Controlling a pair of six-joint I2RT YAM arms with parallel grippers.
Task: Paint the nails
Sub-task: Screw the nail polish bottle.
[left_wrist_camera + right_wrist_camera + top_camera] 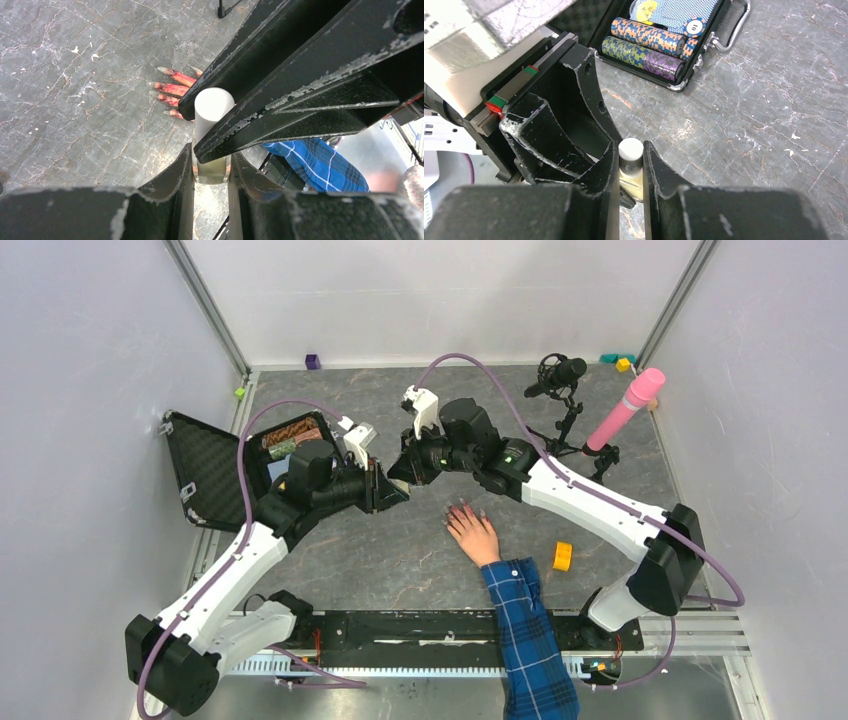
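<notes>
A small bottle with a white cap (212, 107) and a clear glass body hangs above the table between both arms. My left gripper (211, 162) is shut on the glass body. My right gripper (630, 150) is shut on the white cap (630, 148) and comes in from the opposite side. The two grippers meet at table centre (395, 480). A pale hand (472, 532) with a blue plaid sleeve (528, 630) lies flat on the table, right of and nearer than the bottle. The nails (163, 70) show at the tips of its spread fingers, beyond the bottle in the left wrist view.
An open black case (212, 478) with poker chips (649, 42) lies at the left. A microphone on a stand (558, 375) and a pink cylinder (625, 408) stand at the back right. An orange roll (562, 556) lies right of the sleeve.
</notes>
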